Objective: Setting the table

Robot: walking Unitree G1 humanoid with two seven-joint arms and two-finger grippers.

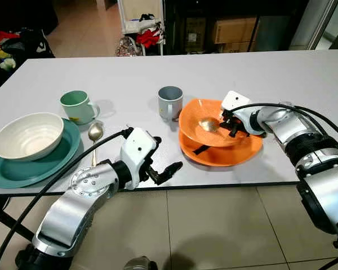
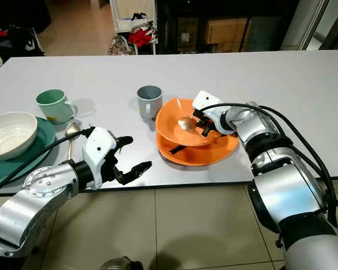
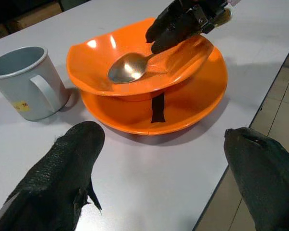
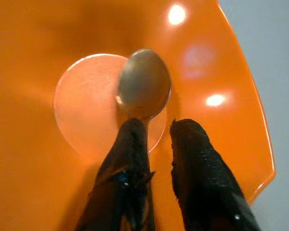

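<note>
At the far left of the left eye view, a white bowl (image 1: pixel 28 135) is seen sitting on a teal plate (image 1: pixel 22 171), cut off by the frame edge. A green mug (image 1: pixel 77 107) is parked just above, and a spoon (image 1: pixel 94 135) is laid beside the plate. Low in the middle, the left gripper (image 1: pixel 163 166) is held at the table (image 1: pixel 158 73) edge, fingers spread, nothing in them. Right of a grey mug (image 1: pixel 170 102), an orange bowl (image 1: pixel 211 125) is stacked on an orange plate (image 1: pixel 225 153). A second spoon (image 4: pixel 143 86) lies between the right gripper's open fingers inside the bowl, its handle mostly hidden by the fingers.
</note>
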